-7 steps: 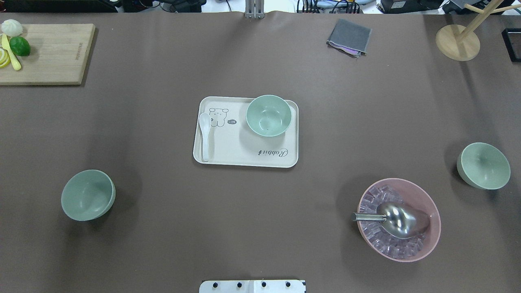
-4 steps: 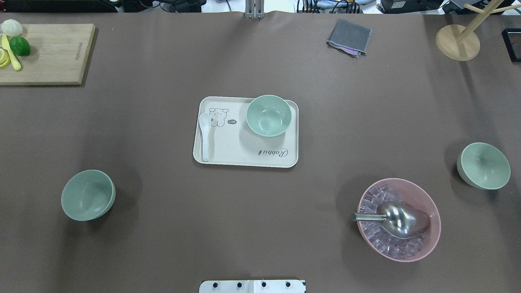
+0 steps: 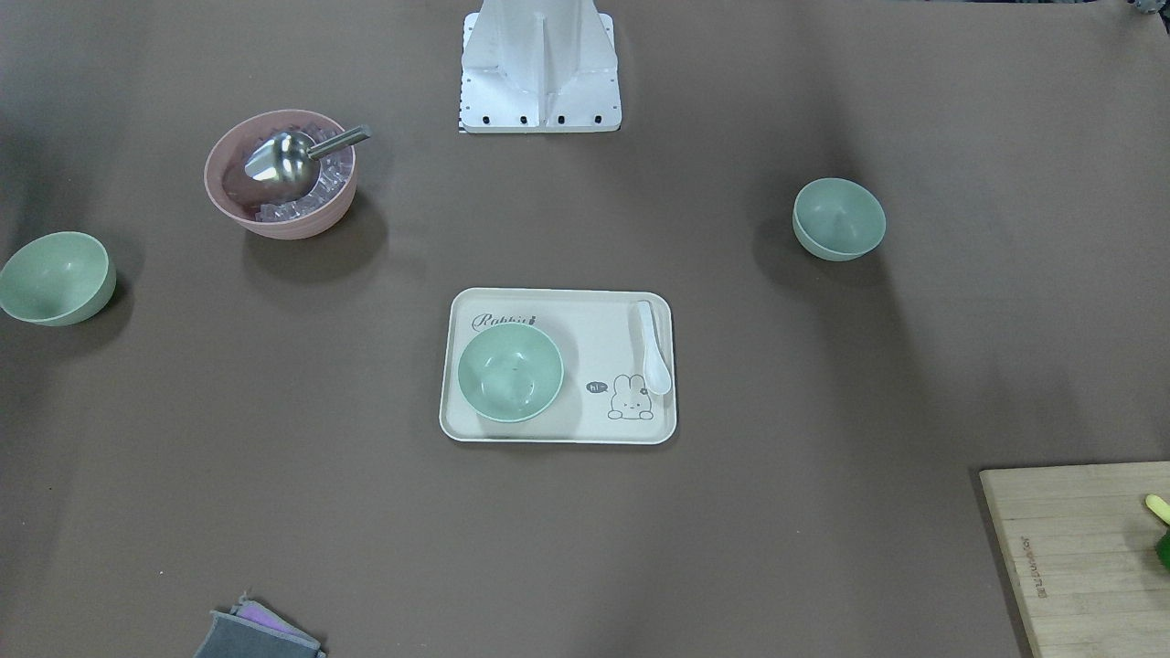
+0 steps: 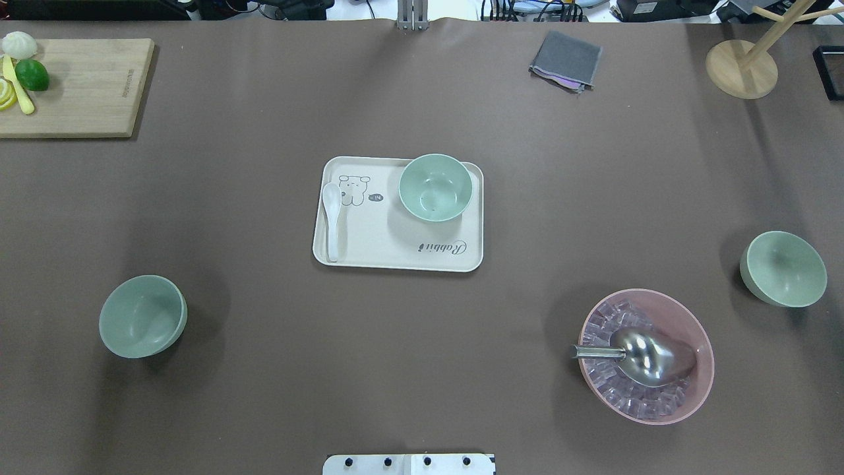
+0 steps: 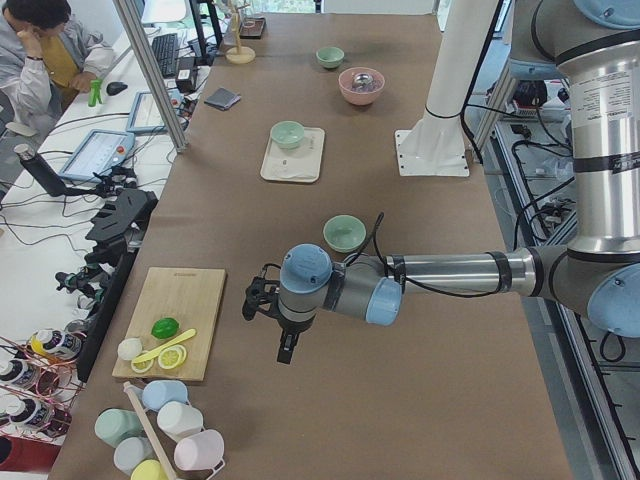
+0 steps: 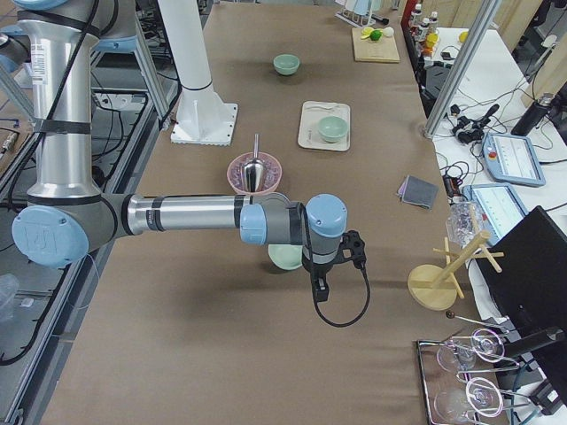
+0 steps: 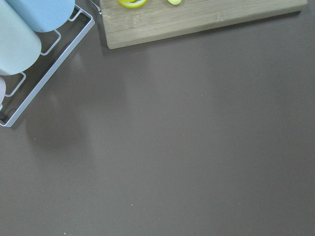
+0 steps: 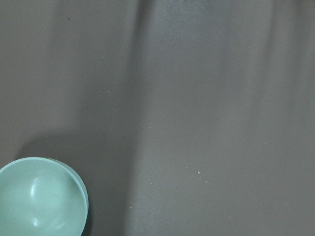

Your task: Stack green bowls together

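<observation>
Three pale green bowls stand apart. One green bowl [image 4: 435,187] [image 3: 509,372] sits on the cream tray [image 4: 369,254]. A second bowl [image 4: 142,316] [image 3: 838,218] is on the table's left side, a third [image 4: 783,268] [image 3: 57,278] [image 8: 42,199] on its right. My left gripper [image 5: 284,352] shows only in the exterior left view, past the left bowl [image 5: 344,233], near the cutting board; I cannot tell if it is open. My right gripper [image 6: 317,292] shows only in the exterior right view, beside the right bowl [image 6: 285,258]; I cannot tell its state.
A pink bowl [image 4: 646,356] with ice cubes and a metal scoop stands near the right bowl. A white spoon [image 4: 331,221] lies on the tray. A cutting board [image 4: 79,86] with fruit, a grey cloth [image 4: 566,59], a wooden stand [image 4: 742,68] and a cup rack [image 7: 29,44] line the edges.
</observation>
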`<state>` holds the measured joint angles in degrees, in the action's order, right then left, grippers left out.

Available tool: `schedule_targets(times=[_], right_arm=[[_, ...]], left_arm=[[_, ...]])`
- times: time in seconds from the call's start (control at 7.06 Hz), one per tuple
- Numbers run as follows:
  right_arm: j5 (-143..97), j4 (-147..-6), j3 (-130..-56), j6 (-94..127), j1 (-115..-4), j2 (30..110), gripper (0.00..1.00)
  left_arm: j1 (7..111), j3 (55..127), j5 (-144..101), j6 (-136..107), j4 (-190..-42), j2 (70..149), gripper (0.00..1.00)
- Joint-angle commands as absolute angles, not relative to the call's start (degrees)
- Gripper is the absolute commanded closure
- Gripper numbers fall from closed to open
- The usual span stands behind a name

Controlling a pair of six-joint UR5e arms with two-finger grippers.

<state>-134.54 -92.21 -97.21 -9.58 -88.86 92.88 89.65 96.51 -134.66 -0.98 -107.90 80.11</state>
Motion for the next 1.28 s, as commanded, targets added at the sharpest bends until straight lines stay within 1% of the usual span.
schedule_targets(times=[0.0,0.14,0.43,0.71,0.85,0.99,1.13], right_arm=[[-134.6,-91.9,-97.6,-9.6,-87.3,92.8,0.0],[-134.6,-86.4,-97.0,-9.4,-85.5,93.4,0.0],[-134.7,-83.8,-96.7,-7.2,-85.2,93.4,0.0],[-134.7,-83.6,-100.5,6.7,-80.7,92.1,0.0],[-134.6,-83.6,-101.8,12.9,-78.2,89.9,0.0],[-134.1,-83.6,-103.2,18.9,-74.7,87.9,0.0],[-133.2,-83.6,-103.4,24.1,-71.9,84.6,0.0]], left_arm=[[89.6,96.2,-137.4,-1.1,-108.0,80.2,0.02],[89.6,96.2,-138.8,-1.4,-107.9,80.2,0.02],[89.1,96.2,-139.2,-1.1,-108.0,81.6,0.03],[88.0,96.4,-142.9,-1.4,-107.4,82.2,0.03],[87.5,96.2,-143.3,-1.7,-107.2,82.1,0.02],[85.7,96.5,-143.3,-6.8,-107.7,83.0,0.02],[82.4,97.1,-143.3,-16.3,-107.8,86.1,0.02]])
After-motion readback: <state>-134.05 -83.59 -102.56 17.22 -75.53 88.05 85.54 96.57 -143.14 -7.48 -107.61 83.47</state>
